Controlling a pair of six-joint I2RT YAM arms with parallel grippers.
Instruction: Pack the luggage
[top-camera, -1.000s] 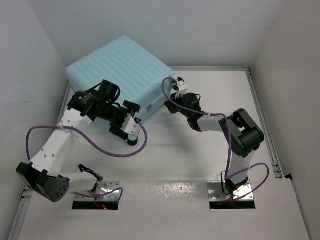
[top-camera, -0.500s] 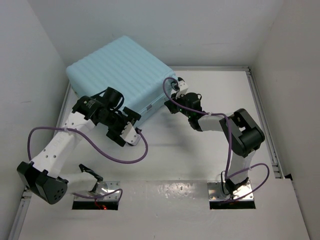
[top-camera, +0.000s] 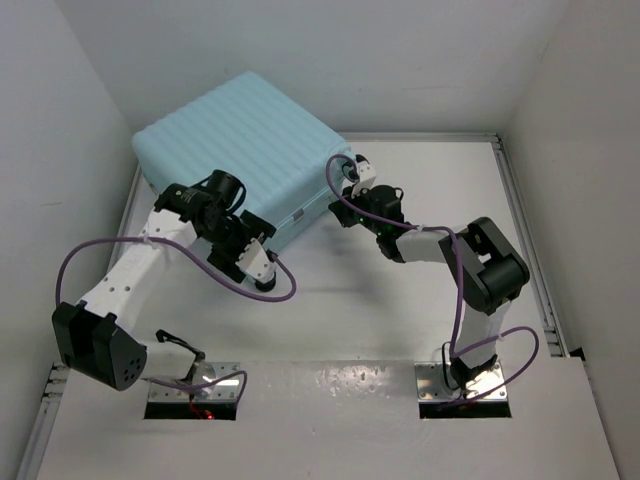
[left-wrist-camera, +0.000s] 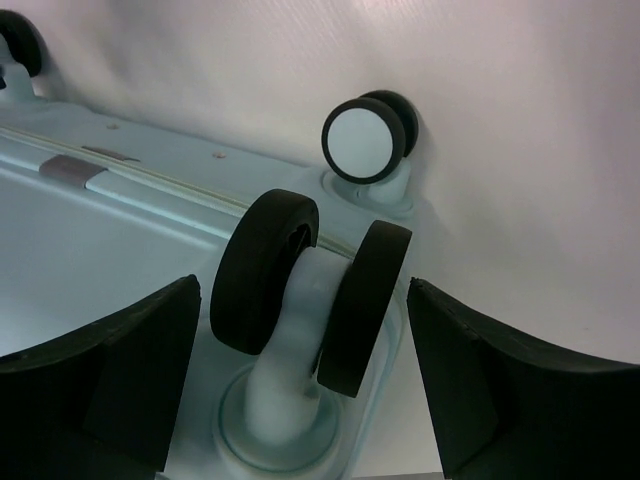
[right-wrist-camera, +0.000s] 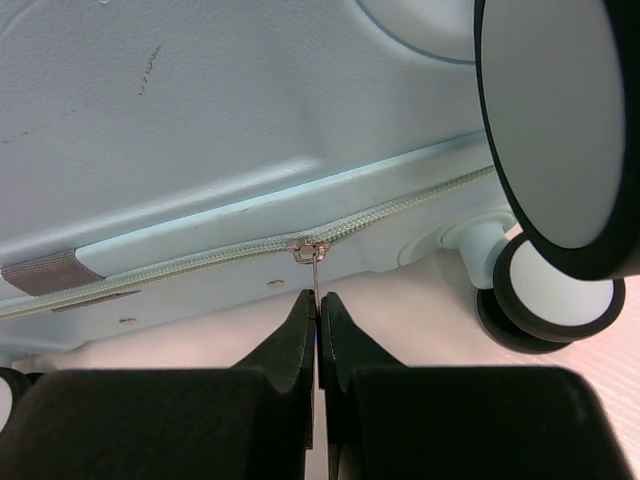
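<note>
The luggage (top-camera: 235, 135), a pale blue ribbed suitcase, lies closed at the back left of the table. My left gripper (top-camera: 257, 274) is at its near corner. In the left wrist view the left gripper (left-wrist-camera: 303, 285) stands open with a black double wheel (left-wrist-camera: 312, 290) between its fingers, and no contact shows. A second wheel (left-wrist-camera: 367, 140) sits behind. My right gripper (top-camera: 338, 207) is at the suitcase's right edge. In the right wrist view the right gripper (right-wrist-camera: 319, 298) is shut on the thin metal zipper pull (right-wrist-camera: 317, 272), which hangs from the slider (right-wrist-camera: 308, 247).
White walls stand close on the left, back and right. A metal rail (top-camera: 525, 230) runs along the table's right edge. Purple cables (top-camera: 240, 300) loop off both arms. Two more suitcase wheels (right-wrist-camera: 555, 150) fill the right side of the right wrist view.
My left arm has swung its elbow inward and brought its gripper down around the suitcase's corner wheel. The right arm and the suitcase have not moved.
</note>
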